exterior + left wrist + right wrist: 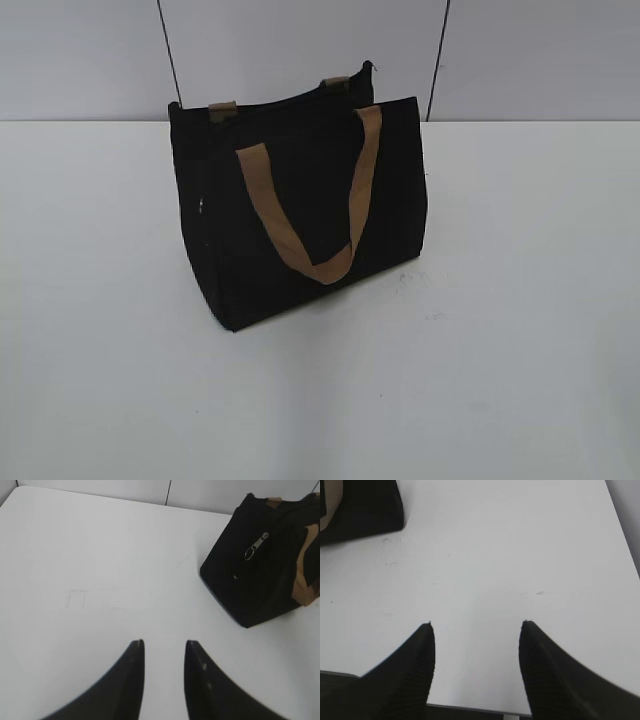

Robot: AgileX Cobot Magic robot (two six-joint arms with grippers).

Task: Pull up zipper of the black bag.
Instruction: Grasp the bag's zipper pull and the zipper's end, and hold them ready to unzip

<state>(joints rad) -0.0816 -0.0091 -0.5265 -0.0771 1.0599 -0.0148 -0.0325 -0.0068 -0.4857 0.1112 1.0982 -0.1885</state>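
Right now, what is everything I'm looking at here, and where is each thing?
black bag: one, black fabric, standing upright on the table, toward its far middle.
strap handles: two, tan-brown; one hangs down the bag's front face, the other shows only as tabs at the top edge.
zipper: one, silver slider with ring pull, on the bag's left end panel.
table: one, white, under everything.
left claw: one, black, open, over bare table, apart from the bag.
right claw: one, black, open, over bare table.
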